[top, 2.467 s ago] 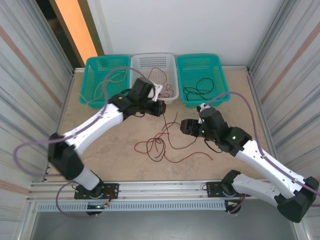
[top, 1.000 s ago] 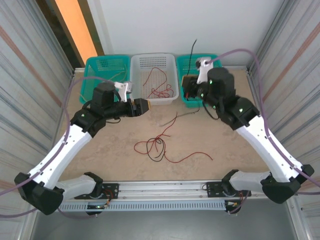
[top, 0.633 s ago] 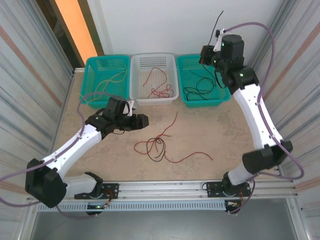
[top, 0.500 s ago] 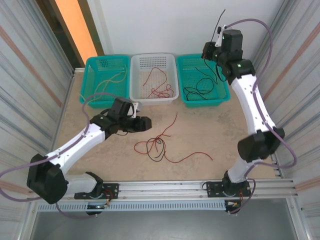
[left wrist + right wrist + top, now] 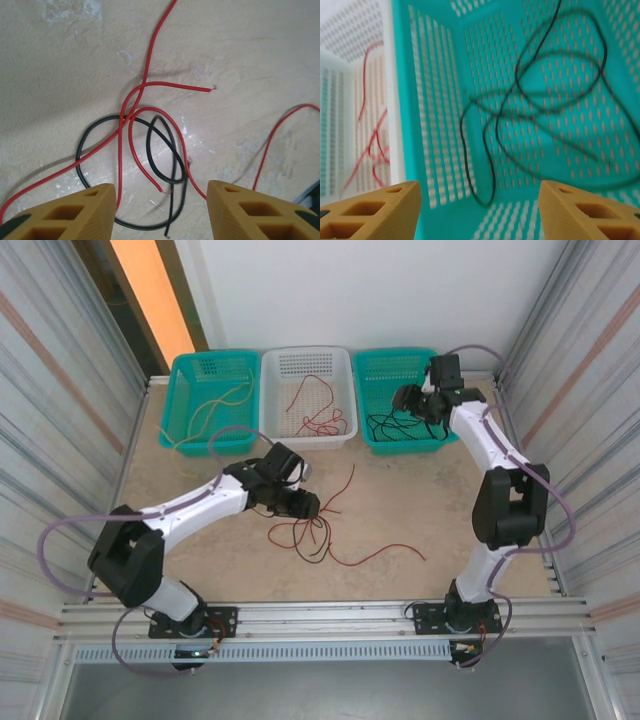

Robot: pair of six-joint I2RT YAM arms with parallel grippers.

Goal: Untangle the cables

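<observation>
Your left end effector (image 5: 160, 200) hangs half-open and empty over the red and black cables (image 5: 146, 84) tangled on the worktop (image 5: 60, 60), probably to pick out one strand, while your right end effector (image 5: 477, 200) gapes, empty, above the teal basket (image 5: 435, 115) that collects black ones.

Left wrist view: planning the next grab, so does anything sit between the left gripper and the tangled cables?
Nothing visible does. The left gripper, jaws apart, hangs directly over the red and black cables on the table.
</observation>
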